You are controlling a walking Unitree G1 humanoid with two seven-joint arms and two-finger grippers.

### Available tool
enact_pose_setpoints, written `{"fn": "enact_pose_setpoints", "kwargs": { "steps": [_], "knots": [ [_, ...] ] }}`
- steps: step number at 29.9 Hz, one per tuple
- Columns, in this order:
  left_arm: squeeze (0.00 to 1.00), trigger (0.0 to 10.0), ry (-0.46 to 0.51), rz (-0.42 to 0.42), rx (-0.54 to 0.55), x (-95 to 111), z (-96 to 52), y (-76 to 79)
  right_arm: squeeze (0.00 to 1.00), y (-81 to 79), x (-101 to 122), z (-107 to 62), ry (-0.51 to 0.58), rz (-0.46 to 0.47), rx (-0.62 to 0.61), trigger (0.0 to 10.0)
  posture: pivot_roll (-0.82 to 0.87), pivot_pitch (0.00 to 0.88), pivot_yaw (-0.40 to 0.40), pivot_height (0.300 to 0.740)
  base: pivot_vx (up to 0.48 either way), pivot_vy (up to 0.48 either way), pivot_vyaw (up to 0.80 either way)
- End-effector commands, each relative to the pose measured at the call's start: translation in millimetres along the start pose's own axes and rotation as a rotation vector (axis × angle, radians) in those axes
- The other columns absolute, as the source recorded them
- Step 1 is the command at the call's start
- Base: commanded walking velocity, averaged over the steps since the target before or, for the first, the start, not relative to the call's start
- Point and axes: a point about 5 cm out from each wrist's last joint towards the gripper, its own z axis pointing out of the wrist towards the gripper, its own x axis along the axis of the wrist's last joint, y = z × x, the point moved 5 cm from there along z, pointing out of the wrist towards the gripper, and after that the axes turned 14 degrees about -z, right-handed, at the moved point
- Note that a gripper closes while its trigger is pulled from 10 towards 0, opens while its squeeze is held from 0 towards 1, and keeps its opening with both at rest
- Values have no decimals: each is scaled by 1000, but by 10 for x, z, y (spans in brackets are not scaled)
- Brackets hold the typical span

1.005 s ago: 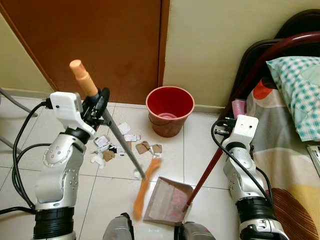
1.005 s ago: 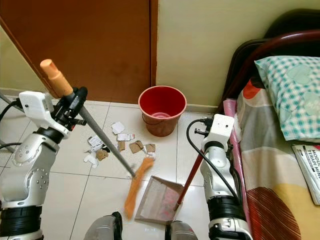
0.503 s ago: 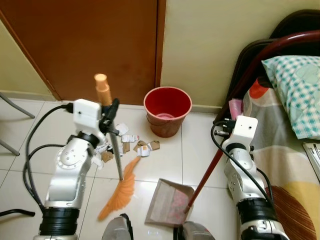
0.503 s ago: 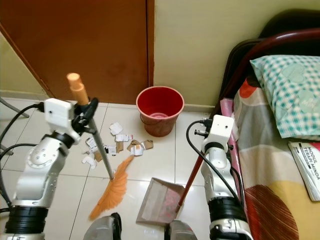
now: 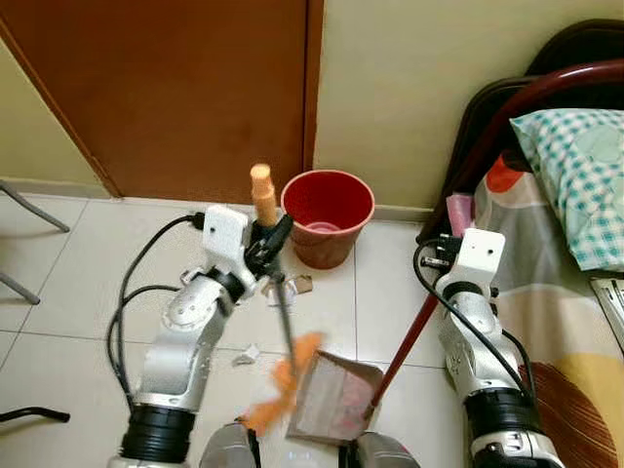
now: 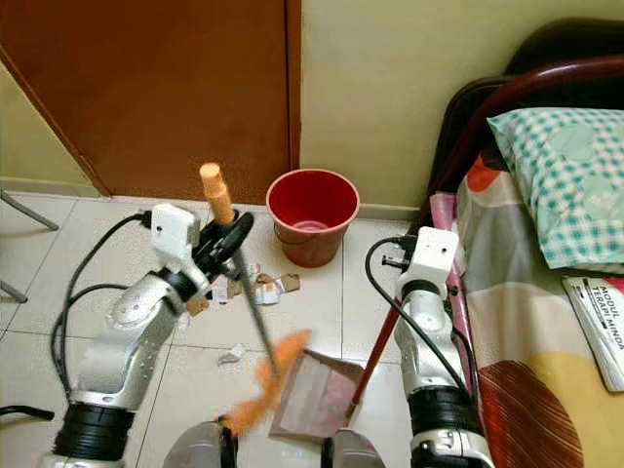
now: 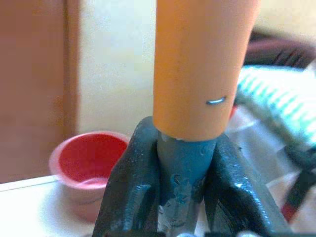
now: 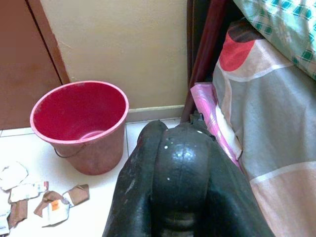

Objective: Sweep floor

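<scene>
Left tool point(image 5: 265, 246) clamped on the broom point(image 5: 283, 322); right tool point(image 8: 180, 163) clamped on the dustpan point(image 5: 327, 395) handle
Bristles blurred at the pan's mouth, below the left tool; scraps point(image 5: 292, 286) beside it; bucket point(image 5: 328, 215) beyond

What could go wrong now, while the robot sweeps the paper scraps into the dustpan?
The orange broom head is blurred at the edge of the brown dustpan, so scraps may scatter past it. Torn paper scraps lie near the red plastic bucket; a wide stroke of the left gripper might knock it.
</scene>
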Motion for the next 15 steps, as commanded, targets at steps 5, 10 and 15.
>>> {"fn": "enact_pose_setpoints", "kwargs": {
  "steps": [5,10,15],
  "knots": [
    [0,10000,125,17,-71,389,118,200,0,-26,-113,-22,-40,-20,6,10000,-16,153,-21,740,0,0,0],
    [0,10000,202,178,-35,717,121,130,0,-33,-130,-24,-47,-17,7,10000,-10,155,-19,740,0,0,0],
    [0,10000,247,356,56,983,27,-135,0,-62,-143,-31,-51,-21,14,10000,-5,157,-17,740,0,0,0]
  ]
}}
